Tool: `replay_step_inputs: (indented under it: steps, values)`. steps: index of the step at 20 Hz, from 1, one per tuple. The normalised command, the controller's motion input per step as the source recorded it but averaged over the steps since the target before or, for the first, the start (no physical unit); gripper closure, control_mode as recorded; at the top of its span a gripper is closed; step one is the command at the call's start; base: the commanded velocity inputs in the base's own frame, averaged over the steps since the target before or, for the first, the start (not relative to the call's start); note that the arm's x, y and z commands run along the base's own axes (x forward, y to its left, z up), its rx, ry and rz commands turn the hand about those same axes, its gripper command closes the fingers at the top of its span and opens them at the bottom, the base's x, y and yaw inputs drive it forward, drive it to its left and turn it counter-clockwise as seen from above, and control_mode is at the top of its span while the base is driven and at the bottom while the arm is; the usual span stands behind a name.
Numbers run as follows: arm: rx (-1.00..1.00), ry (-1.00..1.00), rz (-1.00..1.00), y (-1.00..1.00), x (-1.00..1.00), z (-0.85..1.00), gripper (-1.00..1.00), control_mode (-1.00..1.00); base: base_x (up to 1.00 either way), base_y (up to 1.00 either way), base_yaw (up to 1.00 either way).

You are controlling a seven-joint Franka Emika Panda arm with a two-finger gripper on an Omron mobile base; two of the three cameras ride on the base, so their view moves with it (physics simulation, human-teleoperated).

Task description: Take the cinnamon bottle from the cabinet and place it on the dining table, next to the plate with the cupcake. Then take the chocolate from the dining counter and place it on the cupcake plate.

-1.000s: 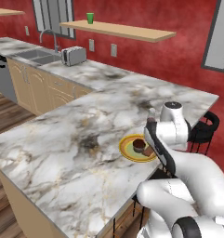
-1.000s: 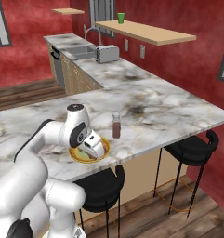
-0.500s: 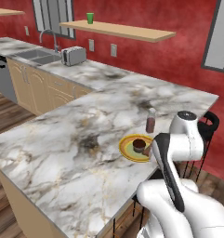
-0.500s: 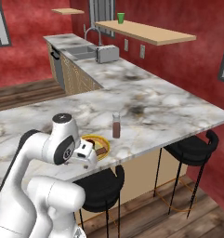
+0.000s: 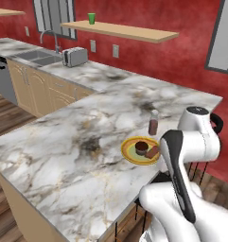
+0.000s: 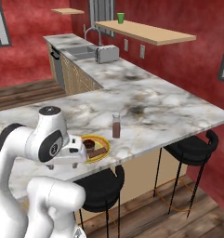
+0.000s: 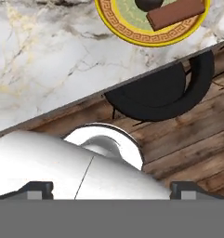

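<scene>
The cinnamon bottle (image 5: 153,123) (image 6: 116,126) stands upright on the dining table (image 5: 63,142) (image 6: 169,102), just behind the yellow plate (image 5: 129,152) (image 6: 103,142) (image 7: 132,35). On that plate the dark cupcake (image 5: 142,146) (image 6: 89,144) (image 7: 148,3) sits with the chocolate (image 5: 152,151) (image 6: 97,152) (image 7: 175,13) lying flat beside it. My gripper (image 6: 63,163) (image 7: 111,188) hangs at the counter's front edge, short of the plate and over my own arm and base. It is open wide and nothing is held in it.
Black stools (image 6: 192,146) (image 7: 155,93) stand under the counter's overhang on the wood floor. A toaster (image 5: 74,56) (image 6: 107,54) and a sink (image 5: 37,56) are on the far counter. A green cup (image 5: 91,18) (image 6: 120,18) stands on the wall shelf.
My hand has drawn back from above the plate to the counter's front edge, staying open. The chocolate rests on the plate; the bottle is uncovered in the left base view.
</scene>
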Motion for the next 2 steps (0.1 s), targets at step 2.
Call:
replay_step_inputs:
  steps: [2]
  values:
    - [-0.03, -0.20, 0.17, 0.17, -0.64, 0.12, -1.00, -1.00, 0.00, 0.00, 0.00]
